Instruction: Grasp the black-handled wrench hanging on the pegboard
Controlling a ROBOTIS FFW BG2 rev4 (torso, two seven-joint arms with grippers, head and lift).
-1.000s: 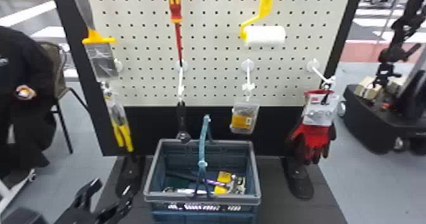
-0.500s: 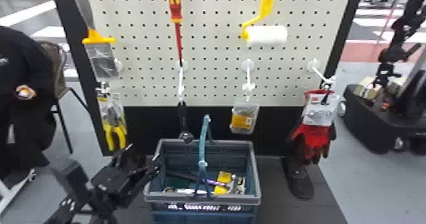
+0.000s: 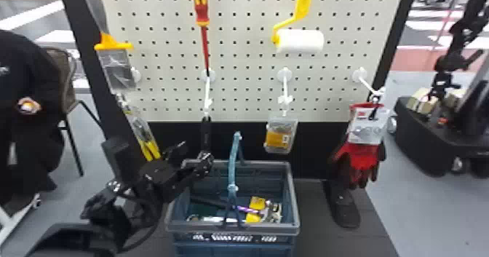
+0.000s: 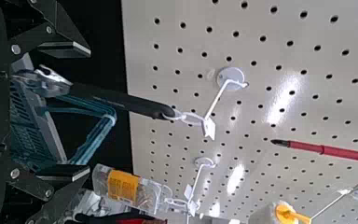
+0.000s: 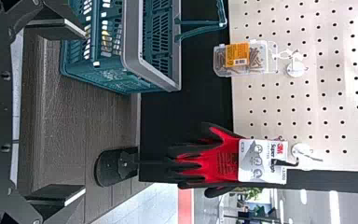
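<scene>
The black-handled wrench (image 3: 205,134) hangs from a white hook (image 3: 207,92) low on the pegboard (image 3: 247,89), just above the basket's back rim. My left gripper (image 3: 194,161) is up at the wrench's lower end and hides its head in the head view. In the left wrist view, the black handle (image 4: 121,100) and silver head (image 4: 42,80) lie between the two spread fingers (image 4: 63,44), untouched by the pads. The left gripper (image 4: 81,109) is open. My right gripper (image 5: 70,109) stands open over the dark table, holding nothing.
A blue-grey basket (image 3: 289,205) of small tools stands under the wrench, its handle (image 3: 233,158) upright. Yellow-handled pliers (image 3: 145,139) hang close by the left arm. A red screwdriver (image 3: 202,16), paint roller (image 3: 298,39), screw packet (image 3: 278,136) and red gloves (image 3: 358,158) also hang on the board.
My left arm has risen from the lower left corner and moved up and to the right, bringing its gripper to the wrench's lower end. The hanging pliers swing.
</scene>
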